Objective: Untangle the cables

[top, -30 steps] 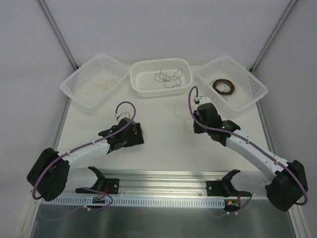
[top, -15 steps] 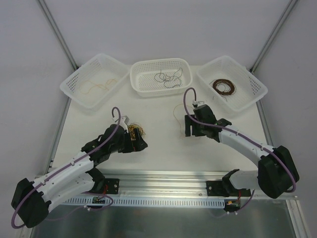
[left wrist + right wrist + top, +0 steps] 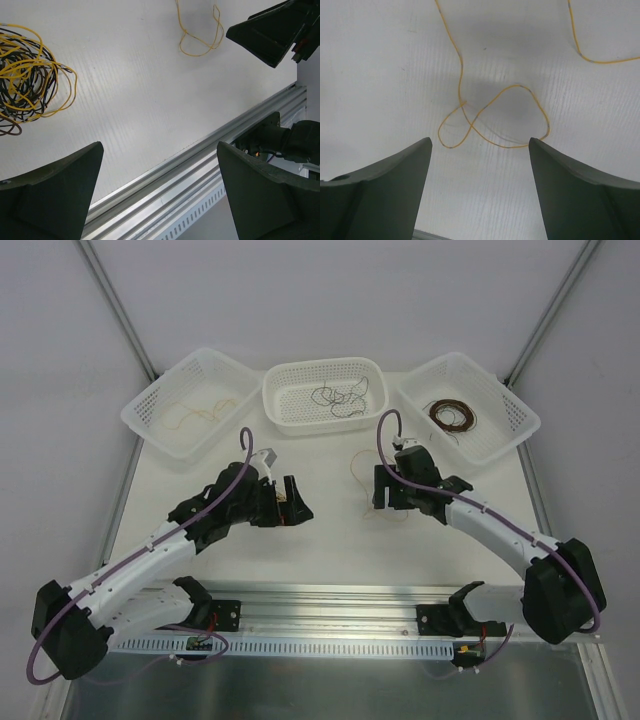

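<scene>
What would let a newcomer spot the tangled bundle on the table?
On the white table, nearer than the three baskets, look beside the open left gripper. The bundle lying there knots yellow, black and brown strands together, unlike the single loose yellow cable by the right gripper.
</scene>
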### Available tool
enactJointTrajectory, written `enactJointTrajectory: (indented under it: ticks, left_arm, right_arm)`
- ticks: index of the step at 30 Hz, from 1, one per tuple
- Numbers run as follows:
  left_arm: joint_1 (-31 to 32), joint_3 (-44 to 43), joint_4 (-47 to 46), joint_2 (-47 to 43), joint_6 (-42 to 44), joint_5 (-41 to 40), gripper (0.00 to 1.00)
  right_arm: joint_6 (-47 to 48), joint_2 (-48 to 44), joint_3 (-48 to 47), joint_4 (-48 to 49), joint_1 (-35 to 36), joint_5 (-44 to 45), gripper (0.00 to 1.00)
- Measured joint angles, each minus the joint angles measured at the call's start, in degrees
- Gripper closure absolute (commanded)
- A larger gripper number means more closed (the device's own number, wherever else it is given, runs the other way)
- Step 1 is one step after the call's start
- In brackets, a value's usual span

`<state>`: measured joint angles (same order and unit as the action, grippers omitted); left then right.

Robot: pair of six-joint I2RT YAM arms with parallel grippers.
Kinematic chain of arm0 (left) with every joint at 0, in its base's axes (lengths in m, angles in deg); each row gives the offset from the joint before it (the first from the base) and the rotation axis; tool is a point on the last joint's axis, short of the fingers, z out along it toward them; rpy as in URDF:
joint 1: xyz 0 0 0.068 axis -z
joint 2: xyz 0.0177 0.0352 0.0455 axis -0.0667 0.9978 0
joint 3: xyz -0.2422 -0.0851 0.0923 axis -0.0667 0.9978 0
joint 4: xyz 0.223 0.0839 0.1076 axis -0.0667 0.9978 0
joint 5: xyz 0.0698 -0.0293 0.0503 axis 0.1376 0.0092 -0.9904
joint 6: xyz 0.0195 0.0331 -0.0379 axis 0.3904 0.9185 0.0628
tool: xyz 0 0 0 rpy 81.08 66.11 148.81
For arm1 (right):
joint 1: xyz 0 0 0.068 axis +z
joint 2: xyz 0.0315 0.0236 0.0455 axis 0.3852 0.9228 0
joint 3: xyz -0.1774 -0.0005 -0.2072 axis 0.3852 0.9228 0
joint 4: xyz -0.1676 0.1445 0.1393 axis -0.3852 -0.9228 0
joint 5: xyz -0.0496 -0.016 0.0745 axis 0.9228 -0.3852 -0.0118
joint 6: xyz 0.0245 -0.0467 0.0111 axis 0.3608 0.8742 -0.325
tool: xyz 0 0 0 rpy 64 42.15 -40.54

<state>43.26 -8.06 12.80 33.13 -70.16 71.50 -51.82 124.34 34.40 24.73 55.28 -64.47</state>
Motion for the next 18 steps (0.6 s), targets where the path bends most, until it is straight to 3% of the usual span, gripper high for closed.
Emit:
enactJointTrajectory:
  ticks: [11, 18]
  left_arm:
    - [0.00, -0.50, 0.26, 1.90, -0.04, -0.61, 0.01]
    - [0.00, 1.68, 0.39, 1.90, -0.26, -1.29, 0.01]
  right_arm:
    - [-7.54, 8.37, 0.04, 1.51, -0.63, 0.79, 0.20]
    - [-12.85, 12.35, 0.02, 1.25, 3.48, 6.75, 0.21]
